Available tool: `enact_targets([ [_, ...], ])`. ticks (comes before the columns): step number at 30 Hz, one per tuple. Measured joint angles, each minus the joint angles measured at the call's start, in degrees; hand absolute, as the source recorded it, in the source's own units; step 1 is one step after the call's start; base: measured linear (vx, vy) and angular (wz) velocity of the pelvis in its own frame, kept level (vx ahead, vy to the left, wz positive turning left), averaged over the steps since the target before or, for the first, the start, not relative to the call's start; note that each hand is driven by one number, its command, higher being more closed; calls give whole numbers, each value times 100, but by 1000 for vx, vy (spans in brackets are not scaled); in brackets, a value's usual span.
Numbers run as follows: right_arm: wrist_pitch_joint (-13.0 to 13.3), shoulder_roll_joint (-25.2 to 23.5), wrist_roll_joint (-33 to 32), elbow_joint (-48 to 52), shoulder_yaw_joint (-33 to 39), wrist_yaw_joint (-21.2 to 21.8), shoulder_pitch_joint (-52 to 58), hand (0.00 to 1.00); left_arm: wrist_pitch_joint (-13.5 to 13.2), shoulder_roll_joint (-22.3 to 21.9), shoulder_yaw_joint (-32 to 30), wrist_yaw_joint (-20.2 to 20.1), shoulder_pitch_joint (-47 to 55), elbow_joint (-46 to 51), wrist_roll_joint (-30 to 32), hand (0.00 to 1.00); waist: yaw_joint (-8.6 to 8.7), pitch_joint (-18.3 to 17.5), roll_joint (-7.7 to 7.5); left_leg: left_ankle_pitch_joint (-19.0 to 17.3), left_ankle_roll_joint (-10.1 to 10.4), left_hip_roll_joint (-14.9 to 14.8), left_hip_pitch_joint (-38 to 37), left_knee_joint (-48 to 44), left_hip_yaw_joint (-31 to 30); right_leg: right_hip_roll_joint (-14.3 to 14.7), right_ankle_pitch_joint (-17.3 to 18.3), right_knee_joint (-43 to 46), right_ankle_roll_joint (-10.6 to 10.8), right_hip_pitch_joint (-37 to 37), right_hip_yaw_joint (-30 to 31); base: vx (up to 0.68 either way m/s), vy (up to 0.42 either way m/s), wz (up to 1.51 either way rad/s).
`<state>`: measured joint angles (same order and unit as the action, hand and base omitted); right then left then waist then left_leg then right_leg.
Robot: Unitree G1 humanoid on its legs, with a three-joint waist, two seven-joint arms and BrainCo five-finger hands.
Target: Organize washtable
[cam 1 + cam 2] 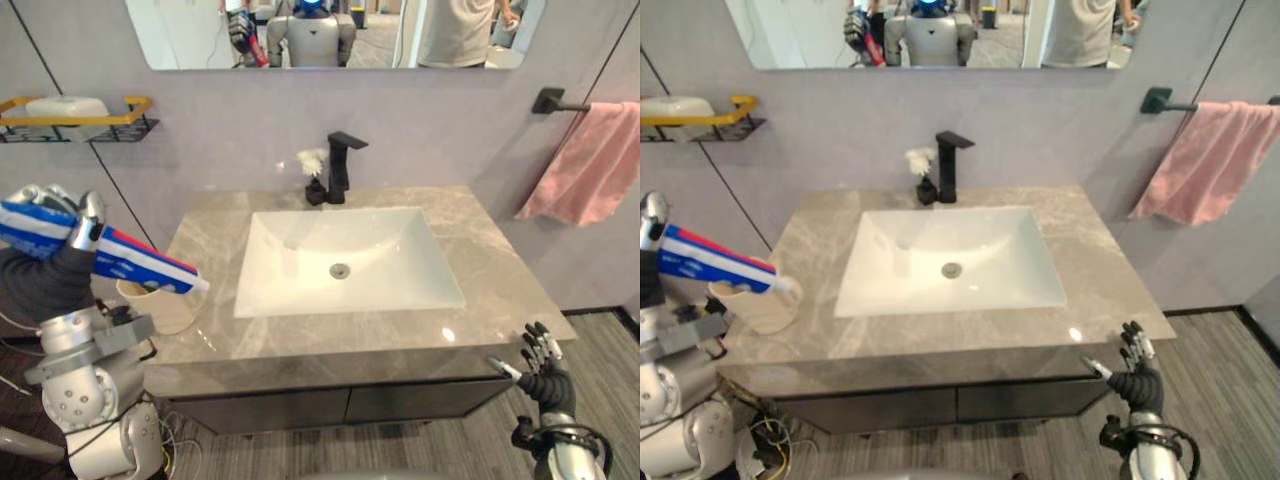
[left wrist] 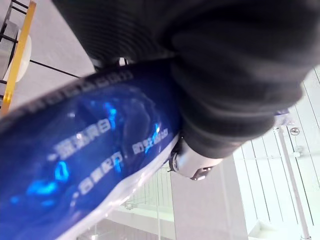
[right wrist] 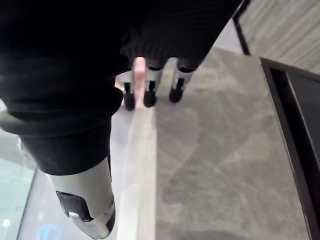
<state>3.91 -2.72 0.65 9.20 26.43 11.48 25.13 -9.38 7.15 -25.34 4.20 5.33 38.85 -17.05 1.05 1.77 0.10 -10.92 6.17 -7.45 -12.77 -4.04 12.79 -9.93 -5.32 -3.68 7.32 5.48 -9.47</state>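
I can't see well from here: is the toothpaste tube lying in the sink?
No, the left robot hand grips the toothpaste tube, its tip over the cup beside the sink.

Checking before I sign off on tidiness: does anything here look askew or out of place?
The pink towel hangs bunched and slanted from its bar. The toothpaste tube is not stowed: the left hand holds it, tip at the cup.

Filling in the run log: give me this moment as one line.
left hand: shut on toothpaste tube, tip over cup | right hand: open, low beside countertop
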Motion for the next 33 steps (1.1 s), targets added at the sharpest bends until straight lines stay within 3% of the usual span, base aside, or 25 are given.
enact_targets([
  [13, -32, -41, 442, -78, 153, -316, -6, 0, -2, 3, 54, 137, 0, 0, 53, 100, -44, -121, 23, -23, 42, -63, -107, -18, 129, 52, 31, 67, -42, 20, 50, -18, -11, -3],
  [17, -432, -367, 437, -128, 773, -718, 263, 0, -4, 6, 51, 234, 1, 0, 49, 100, -27, -136, 71, -37, 62, -99, -127, -16, 182, 91, 38, 68, -48, 10, 82, -18, -21, -6],
  [23, -434, -393, 273, -117, 1088, -1217, 530, 0, -8, 5, 123, 237, 35, -1, 24, 100, 107, -190, 159, -74, 110, -217, -199, -21, 431, 226, 38, 73, -49, -67, 266, -19, -31, -18],
  [28, -430, -465, 165, -546, 937, -1177, 578, 0, -9, -17, 336, 231, 34, -13, 14, 100, 113, -201, 171, -83, 126, -274, -219, -39, 478, 293, 38, 75, -50, -74, 304, -16, -30, -6],
  [33, -450, -461, 165, -1208, 469, -799, 563, 0, -8, -39, 397, 220, 34, -37, -16, 100, 86, -204, 162, -87, 131, -276, -217, -55, 476, 292, 41, 94, -55, -73, 304, -6, -3, 0],
])
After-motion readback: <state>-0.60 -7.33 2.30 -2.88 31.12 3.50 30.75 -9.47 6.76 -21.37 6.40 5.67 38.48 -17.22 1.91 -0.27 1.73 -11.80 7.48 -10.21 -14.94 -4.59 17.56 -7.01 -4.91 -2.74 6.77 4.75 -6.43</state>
